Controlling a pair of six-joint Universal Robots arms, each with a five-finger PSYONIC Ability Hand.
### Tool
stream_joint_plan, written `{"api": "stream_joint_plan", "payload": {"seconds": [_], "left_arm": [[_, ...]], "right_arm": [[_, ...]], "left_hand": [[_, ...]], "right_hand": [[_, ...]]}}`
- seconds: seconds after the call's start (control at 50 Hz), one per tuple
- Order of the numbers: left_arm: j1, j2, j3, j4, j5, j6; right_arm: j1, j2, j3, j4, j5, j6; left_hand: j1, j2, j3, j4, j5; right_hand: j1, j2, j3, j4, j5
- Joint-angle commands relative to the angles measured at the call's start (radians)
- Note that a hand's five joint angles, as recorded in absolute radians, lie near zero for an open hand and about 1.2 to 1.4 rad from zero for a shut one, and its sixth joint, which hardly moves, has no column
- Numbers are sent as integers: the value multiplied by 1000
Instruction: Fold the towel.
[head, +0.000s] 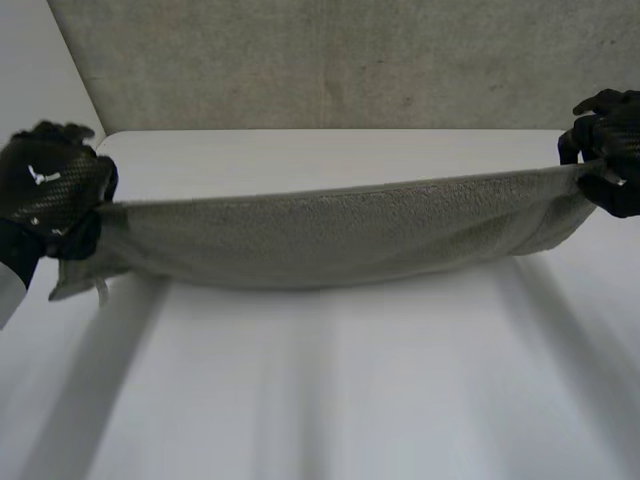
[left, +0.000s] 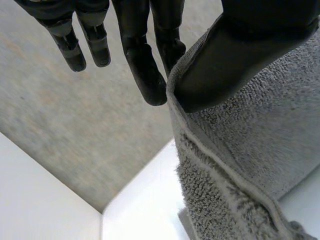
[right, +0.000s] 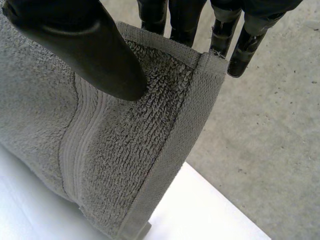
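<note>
In the head view, the towel (head: 330, 235) is held stretched over the table (head: 330, 400), sagging in the middle, one end gripped by the left hand (head: 55, 190) and the other by the right hand (head: 605, 150). In the left wrist view, the towel's hemmed edge is pinched between the thumb (left: 235, 55) and the nearest fingers (left: 147, 75), while the other fingers are straight and free. In the right wrist view, a towel corner is pressed by the thumb (right: 95, 55) against the straight fingers (right: 180, 20) behind it.
</note>
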Motion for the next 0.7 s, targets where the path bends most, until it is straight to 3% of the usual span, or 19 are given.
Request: {"api": "stream_joint_plan", "payload": {"seconds": [0.02,0.1,0.24,0.28,0.4,0.56,0.7], "left_arm": [[6,-19,-25,-71,11,3],[3,10,-16,-145,14,6],[11,-6,12,-145,69,6],[11,-53,26,-136,85,6],[-12,-339,144,-96,72,8],[-57,-637,354,-99,26,8],[-60,-818,538,-100,-7,8]], "right_arm": [[-53,2,11,116,-12,-121],[-58,2,31,163,-26,-181],[-52,10,62,182,-35,-262],[-49,72,50,170,-34,-285],[-12,260,-24,110,-5,-285],[141,563,-251,87,175,-303],[158,712,-386,50,195,-307]], "left_hand": [[101,47,-52,-59,66],[101,47,-52,-59,66],[101,47,-52,-59,66],[101,47,-52,-59,66],[101,47,-52,-59,66],[101,47,-52,-59,66],[101,47,-52,-59,66]], "right_hand": [[69,73,-44,-76,54],[69,73,-44,-76,54],[69,73,-44,-76,54],[69,73,-44,-76,54],[69,73,-44,-76,54],[69,73,-44,-76,54],[69,73,-44,-76,54]]}}
